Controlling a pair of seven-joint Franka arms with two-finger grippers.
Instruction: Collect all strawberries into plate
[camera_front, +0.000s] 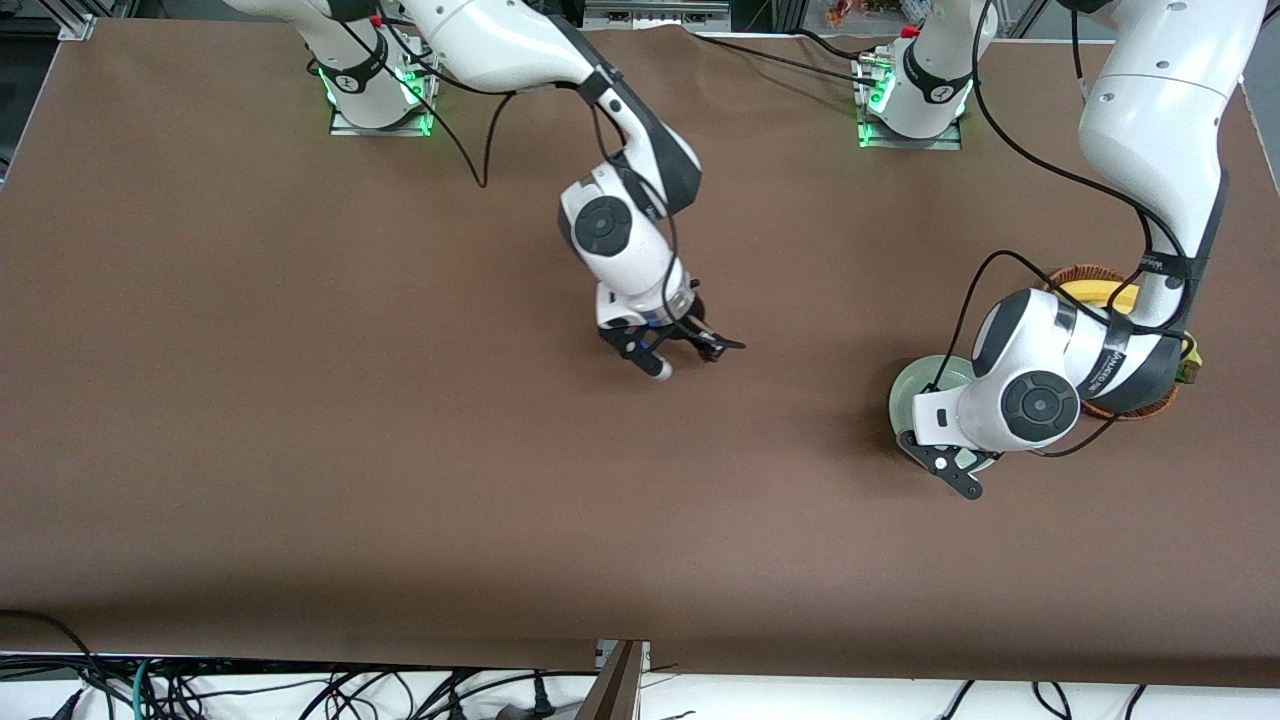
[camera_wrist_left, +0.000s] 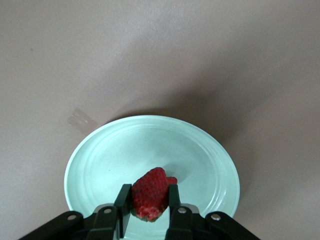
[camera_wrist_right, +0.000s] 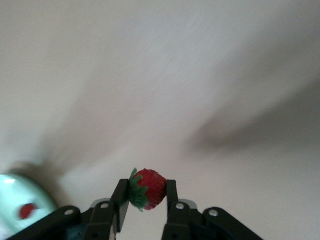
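Two strawberries are in claws at once. The left claw (camera_wrist_left: 148, 200), low over the plate (camera_wrist_left: 95, 155) at the left arm's end of the table (camera_front: 300, 400), is closed on one strawberry (camera_wrist_left: 150, 192), fingers (camera_wrist_left: 122, 200) pinching its flanks. The right claw (camera_wrist_right: 145, 200), up over the bare middle of the table, holds a second strawberry (camera_wrist_right: 149, 188) the same way, its green leafy top (camera_wrist_right: 134, 196) against one finger. In the right wrist view a third small red berry (camera_wrist_right: 27, 211) seems to lie already on the plate, though it is blurred.

The berries look small, light and bumpy-skinned, tapering to a point; I judge them soft or at least easily rolled, so a gentle pinch across the widest part suits best, and a low release should keep them from bouncing off the smooth, glossy, shallow mint-green plate with its raised rim. Just beside the plate sits a brown woven wicker basket (camera_front: 1085, 272), largely hidden by the left arm. The table cover is matte brown.
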